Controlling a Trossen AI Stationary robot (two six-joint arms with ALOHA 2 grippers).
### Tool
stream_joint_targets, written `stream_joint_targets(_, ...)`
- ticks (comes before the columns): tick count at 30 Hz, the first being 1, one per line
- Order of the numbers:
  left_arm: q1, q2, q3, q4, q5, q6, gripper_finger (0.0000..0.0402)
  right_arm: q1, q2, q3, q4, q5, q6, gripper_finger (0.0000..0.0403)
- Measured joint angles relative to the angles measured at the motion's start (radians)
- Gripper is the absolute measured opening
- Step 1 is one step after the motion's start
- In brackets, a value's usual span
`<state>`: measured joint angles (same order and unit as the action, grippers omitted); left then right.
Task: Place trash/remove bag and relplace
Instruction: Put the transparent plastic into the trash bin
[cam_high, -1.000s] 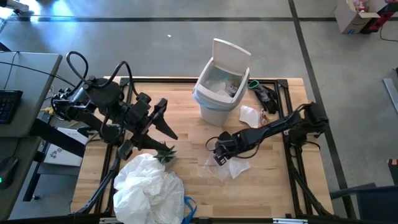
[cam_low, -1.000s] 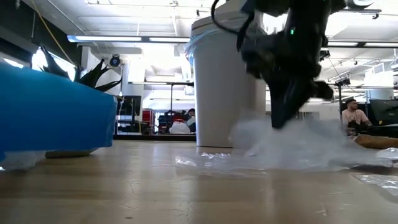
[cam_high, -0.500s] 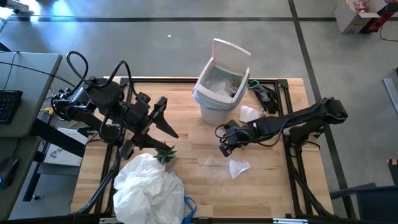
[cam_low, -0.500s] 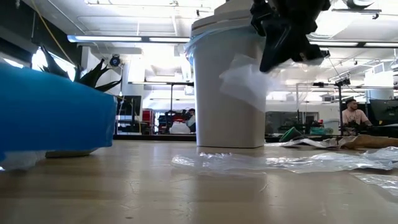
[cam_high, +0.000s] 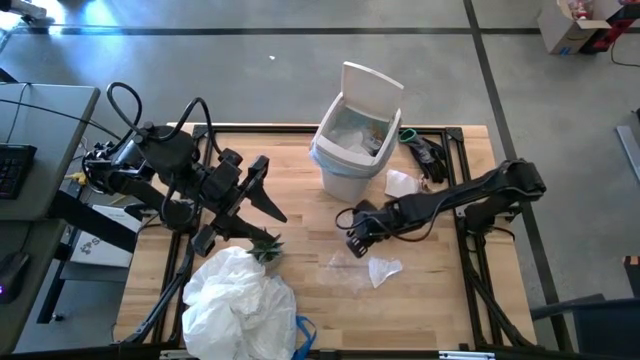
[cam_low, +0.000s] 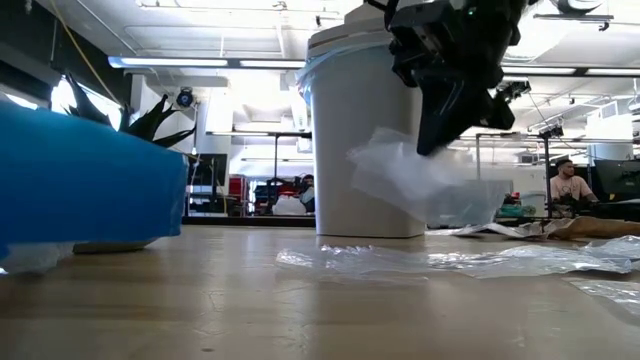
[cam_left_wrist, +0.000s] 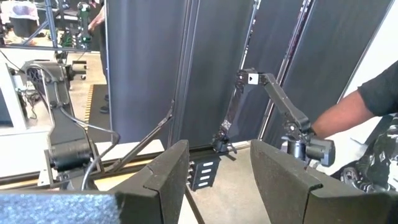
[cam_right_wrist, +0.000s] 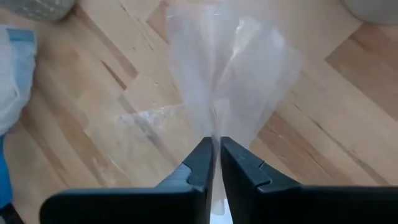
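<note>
The white bin (cam_high: 350, 145) with its flip lid up stands at the table's far middle, a light-blue bag (cam_high: 322, 152) lining its rim; it also shows in the low view (cam_low: 360, 130). My right gripper (cam_high: 352, 237) is shut on a clear plastic wrapper (cam_low: 420, 185) above the table, near-right of the bin. More trash lies below on the wood: a clear wrapper (cam_high: 345, 265) and a white paper scrap (cam_high: 383, 270). My left gripper (cam_high: 265, 195) is open and empty, raised over the table's left part. My right gripper pinches the clear wrapper between its two fingers by a gathered edge (cam_right_wrist: 216, 138). The fingers slant down at it from the table's right side. The wrapper fans out and hangs below the fingers (cam_low: 440, 130), lifted clear of the table.
A stuffed white bag (cam_high: 235, 300) lies at the near left, a small green plant (cam_high: 266, 246) beside it. White paper (cam_high: 402, 183) and a dark object (cam_high: 425, 152) lie right of the bin. A blue thing (cam_low: 90, 190) fills the low view's left.
My right gripper, down on the wrappers a second ago, has risen with one clear wrapper, lifting it off the table. It went toward the bin, then came back a little toward the near edge and lower. The other wrapper and the white scrap stay on the wood.
</note>
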<state>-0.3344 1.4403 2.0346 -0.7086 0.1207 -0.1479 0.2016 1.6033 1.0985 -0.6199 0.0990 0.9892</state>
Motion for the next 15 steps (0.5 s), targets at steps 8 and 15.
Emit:
stream_joint_targets(8,0.000,0.000,0.000,0.002,0.000,-0.024,0.0156,0.000,0.014,0.000,0.008,0.005,0.000,0.0022)
stream_joint_targets(15,-0.003,0.000,0.000,0.003,0.000,-0.035,0.0156,0.000,0.014,0.000,0.011,0.004,-0.002,0.0022)
